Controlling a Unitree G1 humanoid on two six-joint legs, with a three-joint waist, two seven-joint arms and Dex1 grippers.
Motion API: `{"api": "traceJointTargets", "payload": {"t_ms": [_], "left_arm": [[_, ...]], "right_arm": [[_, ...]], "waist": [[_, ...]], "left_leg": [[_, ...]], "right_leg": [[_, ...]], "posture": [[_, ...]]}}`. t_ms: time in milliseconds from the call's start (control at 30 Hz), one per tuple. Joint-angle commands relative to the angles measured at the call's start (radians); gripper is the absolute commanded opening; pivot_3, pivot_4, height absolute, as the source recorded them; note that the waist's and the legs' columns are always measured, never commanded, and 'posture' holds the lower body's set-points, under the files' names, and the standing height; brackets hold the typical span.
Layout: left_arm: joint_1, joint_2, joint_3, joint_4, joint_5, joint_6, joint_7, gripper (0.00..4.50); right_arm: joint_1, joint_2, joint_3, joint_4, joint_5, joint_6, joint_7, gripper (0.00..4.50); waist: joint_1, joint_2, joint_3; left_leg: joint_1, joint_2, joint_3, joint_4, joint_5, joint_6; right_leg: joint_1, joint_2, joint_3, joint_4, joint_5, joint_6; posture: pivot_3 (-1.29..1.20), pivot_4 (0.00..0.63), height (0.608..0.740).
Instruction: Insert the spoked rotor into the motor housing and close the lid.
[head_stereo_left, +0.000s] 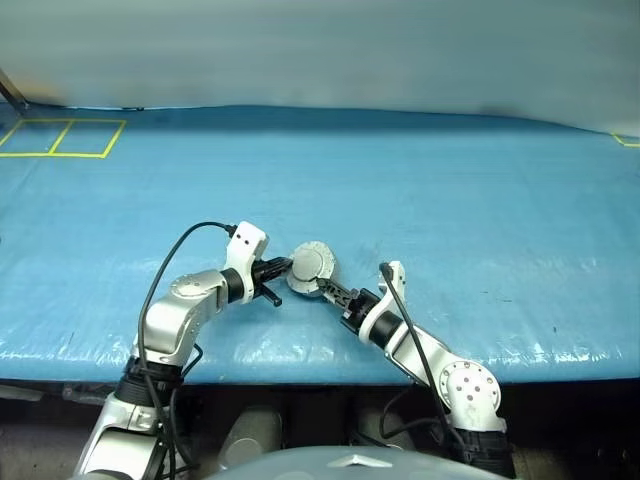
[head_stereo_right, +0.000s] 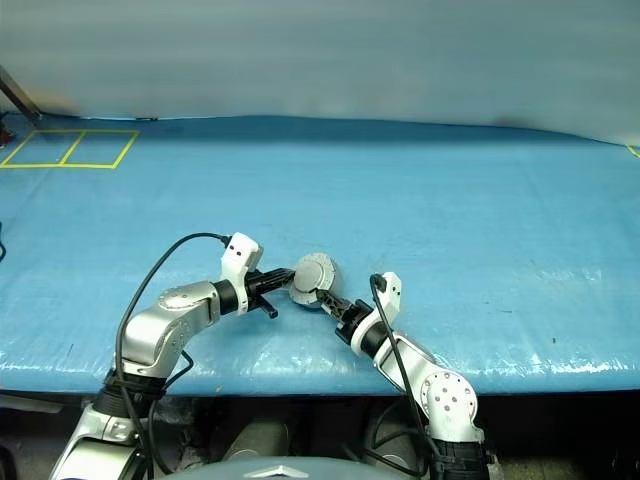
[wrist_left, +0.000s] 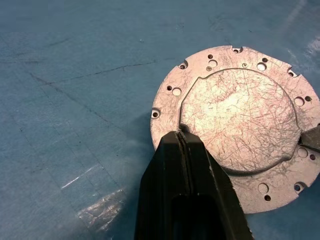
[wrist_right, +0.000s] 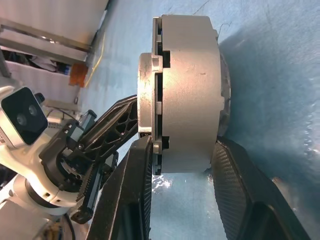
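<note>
The motor housing (wrist_right: 187, 90) sits near the front edge of the blue-covered desk (head_stereo_left: 450, 180), about midway along it, with the lid (head_stereo_left: 311, 264) closed flat over its top. The lid's smooth grey face with the raised round centre is tilted toward the left end effector. The right end effector (wrist_right: 182, 167) grips the assembly, 1 finger on the lid side and the other on the housing's far face, its 2 fingers spread to the assembly's thickness. The left end effector (wrist_left: 184, 145) has its 2 fingers pressed together with nothing between them, their tips resting on the lid's outer face at the edge of the raised centre.
</note>
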Motion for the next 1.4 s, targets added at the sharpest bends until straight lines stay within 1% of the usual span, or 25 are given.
{"api": "traceJointTargets", "payload": {"t_ms": [33, 67, 100, 133, 267, 300, 333, 400, 433, 533, 600, 667, 700, 800, 1033, 1100, 1300, 1400], "left_arm": [[0.020, -0.011, -0.059, 0.022, 0.010, 0.014, -0.013, 0.00], [0.020, -0.013, -0.060, 0.024, 0.010, 0.013, -0.013, 0.00], [0.018, -0.014, -0.062, 0.027, 0.011, 0.011, -0.014, 0.00], [0.017, -0.016, -0.063, 0.031, 0.012, 0.008, -0.015, 0.00], [0.014, -0.022, -0.070, 0.037, 0.014, 0.002, -0.016, 0.00], [0.013, -0.022, -0.070, 0.038, 0.015, 0.001, -0.016, 0.00], [0.014, -0.022, -0.070, 0.036, 0.015, 0.001, -0.016, 0.00], [0.015, -0.022, -0.071, 0.034, 0.015, 0.001, -0.016, 0.00], [0.016, -0.021, -0.070, 0.033, 0.015, 0.001, -0.017, 0.00], [0.019, -0.017, -0.060, 0.027, 0.015, -0.005, -0.013, 0.00], [0.021, -0.019, -0.052, 0.026, 0.012, -0.018, -0.012, 0.00], [0.024, -0.028, -0.040, 0.023, 0.008, -0.069, -0.019, 0.00], [0.027, -0.035, -0.035, 0.018, 0.006, -0.105, -0.024, 0.00], [0.037, -0.049, -0.029, 0.013, 0.006, -0.175, -0.024, 0.00], [0.051, -0.051, -0.018, 0.007, 0.004, -0.231, -0.033, 0.00], [0.061, -0.048, -0.012, -0.003, 0.006, -0.246, -0.028, 0.00], [0.135, -0.019, 0.015, -0.062, -0.006, -0.329, -0.053, 0.00], [0.169, -0.013, 0.020, -0.076, 0.015, -0.412, -0.054, 0.00]], "right_arm": [[0.025, -0.006, -0.033, -0.056, -0.018, -0.015, -0.049, 1.70], [0.030, -0.007, -0.044, -0.065, -0.017, -0.018, -0.060, 2.06], [0.034, -0.007, -0.052, -0.070, -0.008, -0.016, -0.067, 2.31], [0.038, 0.000, -0.062, -0.069, 0.010, -0.014, -0.076, 2.69], [0.041, 0.059, -0.098, -0.020, 0.061, -0.018, -0.133, 3.98], [0.039, 0.072, -0.102, -0.008, 0.075, -0.016, -0.134, 4.28], [0.039, 0.081, -0.104, 0.002, 0.085, -0.014, -0.137, 4.45], [0.038, 0.088, -0.100, 0.010, 0.083, -0.014, -0.139, 4.45], [0.037, 0.084, -0.091, 0.007, 0.058, -0.020, -0.143, 4.45], [0.032, -0.029, 0.038, -0.085, -0.231, -0.127, -0.081, 4.45], [0.029, -0.081, 0.096, -0.118, -0.356, -0.185, -0.058, 4.45], [0.015, -0.150, 0.161, -0.144, -0.499, -0.234, -0.040, 4.45], [0.010, -0.168, 0.177, -0.155, -0.542, -0.252, -0.033, 4.45], [-0.004, -0.196, 0.200, -0.174, -0.623, -0.283, -0.004, 4.45], [-0.109, -0.339, 0.297, -0.202, -0.802, -0.314, 0.166, 4.45], [-0.130, -0.357, 0.314, -0.201, -0.842, -0.331, 0.200, 4.45], [-0.209, -0.377, 0.376, -0.171, -0.894, -0.340, 0.338, 4.45], [-0.234, -0.371, 0.405, -0.136, -0.920, -0.352, 0.392, 4.45]], "waist": [[0.000, 0.000, 0.000], [0.002, 0.000, 0.000], [0.004, 0.000, 0.000], [0.003, 0.000, 0.000], [0.000, 0.000, 0.000], [-0.001, 0.000, 0.000], [-0.001, 0.000, 0.000], [-0.002, 0.000, 0.000], [-0.003, 0.000, 0.000], [-0.005, 0.000, 0.000], [-0.004, 0.000, 0.000], [-0.006, 0.000, 0.000], [-0.007, -0.001, 0.000], [-0.006, -0.001, 0.001], [-0.006, -0.002, 0.003], [-0.006, -0.002, 0.003], [-0.011, -0.002, 0.004], [-0.010, -0.002, 0.004]], "left_leg": [[0.000, 0.000, 0.000, 0.000, 0.000, 0.000], [0.000, 0.000, 0.000, 0.000, 0.000, 0.000], [0.000, 0.000, 0.000, 0.000, 0.000, 0.000], [0.000, 0.000, 0.000, 0.000, 0.000, 0.000], [0.000, 0.001, 0.000, 0.000, -0.002, 0.003], [0.000, 0.001, 0.000, 0.000, -0.002, 0.003], [0.000, 0.001, 0.000, 0.000, -0.002, 0.003], [0.000, 0.001, 0.000, 0.000, -0.002, 0.003], [0.000, 0.001, 0.000, 0.000, -0.002, 0.003], [0.000, 0.001, 0.001, 0.001, -0.002, 0.004], [0.000, 0.000, 0.001, 0.001, 0.000, 0.001], [0.000, 0.000, 0.001, 0.001, 0.000, -0.001], [0.000, 0.000, 0.003, 0.001, 0.000, -0.001], [0.000, 0.001, 0.003, 0.001, 0.001, -0.001], [-0.002, 0.001, 0.003, 0.001, 0.001, -0.001], [-0.002, 0.001, 0.003, 0.000, 0.001, -0.001], [-0.004, 0.001, 0.003, 0.000, 0.001, -0.001], [-0.004, 0.002, 0.003, 0.001, 0.001, -0.001]], "right_leg": [[0.000, 0.000, 0.000, 0.000, 0.000, 0.000], [0.000, 0.000, 0.000, 0.000, 0.000, 0.000], [0.000, 0.000, 0.000, 0.000, 0.000, 0.000], [0.000, 0.000, 0.000, 0.000, 0.000, 0.000], [0.000, 0.000, 0.000, 0.000, 0.000, 0.000], [0.000, 0.000, 0.000, 0.001, 0.000, 0.000], [0.000, 0.000, 0.000, 0.001, 0.000, 0.000], [0.000, 0.001, 0.000, 0.001, 0.000, 0.000], [0.000, 0.001, 0.000, 0.001, 0.000, 0.000], [0.000, 0.001, 0.000, 0.001, 0.000, 0.000], [0.000, 0.001, 0.000, 0.001, 0.000, 0.000], [0.000, 0.001, 0.000, 0.001, 0.000, 0.001], [-0.001, 0.001, 0.000, 0.001, 0.000, 0.001], [-0.001, 0.001, 0.001, 0.001, 0.000, 0.001], [-0.001, 0.002, 0.001, 0.001, 0.000, 0.000], [-0.001, 0.002, 0.001, 0.001, 0.000, 0.000], [-0.001, 0.002, 0.002, 0.001, 0.000, 0.000], [-0.001, 0.002, 0.002, 0.001, 0.000, 0.000]], "posture": [[0.00, 0.150, 0.740], [0.00, 0.150, 0.740], [0.00, 0.150, 0.740], [0.00, 0.150, 0.740], [0.00, 0.150, 0.740], [0.00, 0.150, 0.740], [0.00, 0.150, 0.740], [0.00, 0.150, 0.740], [0.00, 0.150, 0.740], [0.00, 0.150, 0.740], [0.00, 0.150, 0.740], [0.00, 0.150, 0.740], [0.00, 0.150, 0.740], [0.00, 0.150, 0.740], [0.00, 0.150, 0.740], [0.00, 0.150, 0.740], [0.00, 0.150, 0.740], [0.00, 0.150, 0.740]]}}
